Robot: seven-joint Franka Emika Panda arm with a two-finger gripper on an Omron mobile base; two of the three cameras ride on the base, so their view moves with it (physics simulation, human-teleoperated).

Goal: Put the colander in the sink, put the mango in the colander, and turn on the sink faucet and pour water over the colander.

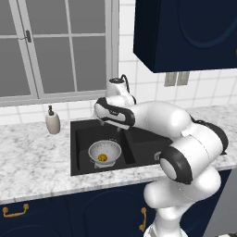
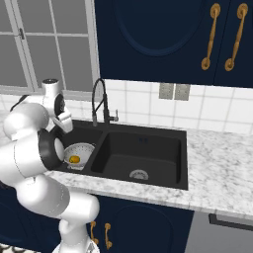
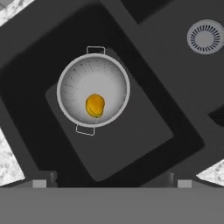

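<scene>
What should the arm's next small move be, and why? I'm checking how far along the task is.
Probably move the open gripper toward the sink faucet and its lever. The mango already lies in the colander, which sits in one basin of the sink. No water stream is visible, so turning the faucet on looks like the step left.
</scene>
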